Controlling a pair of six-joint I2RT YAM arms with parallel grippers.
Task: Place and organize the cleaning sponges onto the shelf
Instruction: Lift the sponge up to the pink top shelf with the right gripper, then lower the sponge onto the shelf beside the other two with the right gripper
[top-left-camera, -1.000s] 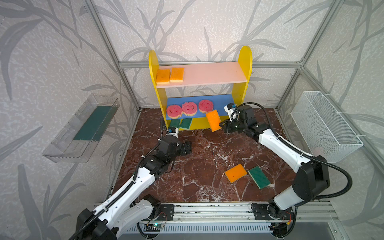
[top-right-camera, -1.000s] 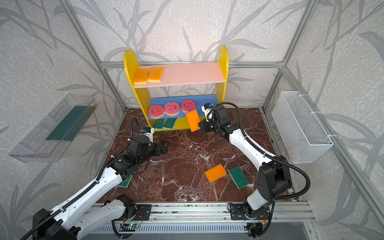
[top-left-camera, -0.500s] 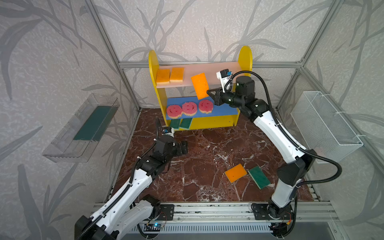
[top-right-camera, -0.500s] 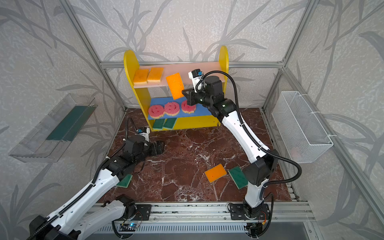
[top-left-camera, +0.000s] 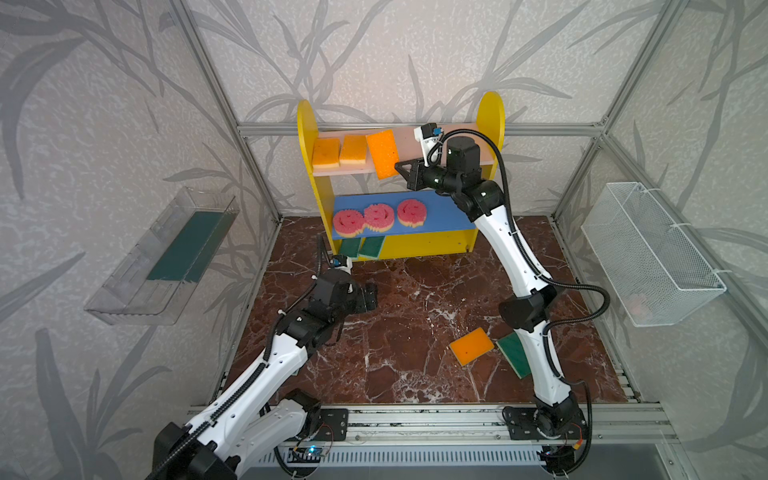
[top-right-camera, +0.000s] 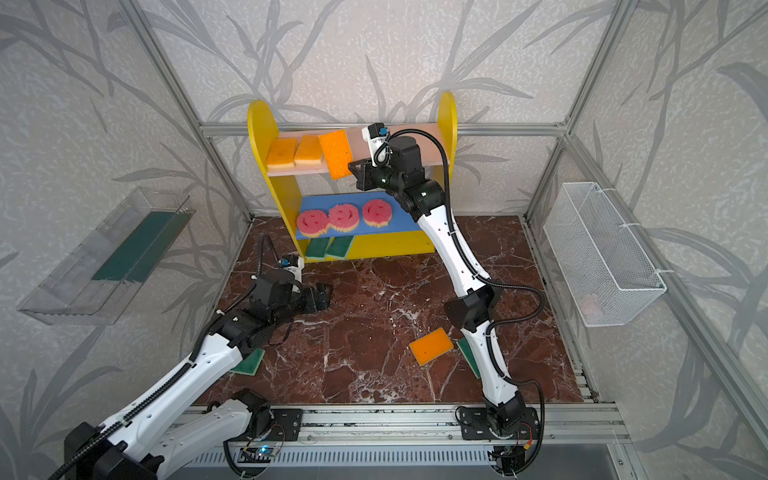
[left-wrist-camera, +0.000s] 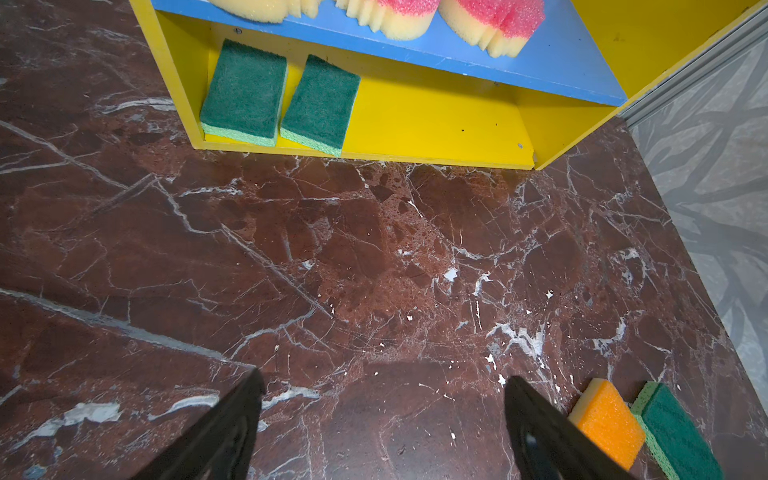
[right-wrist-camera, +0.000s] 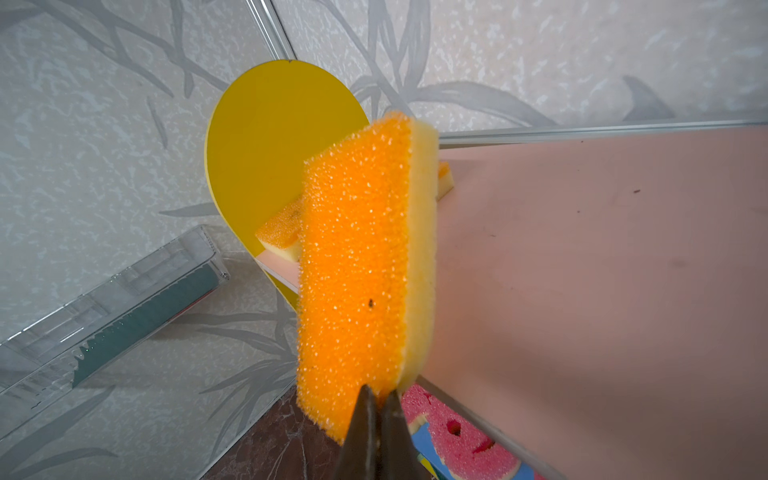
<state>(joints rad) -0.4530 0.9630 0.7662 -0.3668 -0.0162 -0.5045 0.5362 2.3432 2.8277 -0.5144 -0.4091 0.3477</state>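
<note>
Right wrist alone: end effector (right-wrist-camera: 379, 392) pinching orange sponge (right-wrist-camera: 353, 270).

Orange sponge (top-left-camera: 382, 153) aslant by shelf (top-left-camera: 491, 113)

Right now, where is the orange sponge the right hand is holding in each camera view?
Top view: held orange sponge upper centre, overlapping the pink board.
Top view: held orange sponge upper, left of centre.
Left wrist: not in it.
Right wrist: centre, pinched by right hand.
Shared landmark: pink smiley sponges.
</note>
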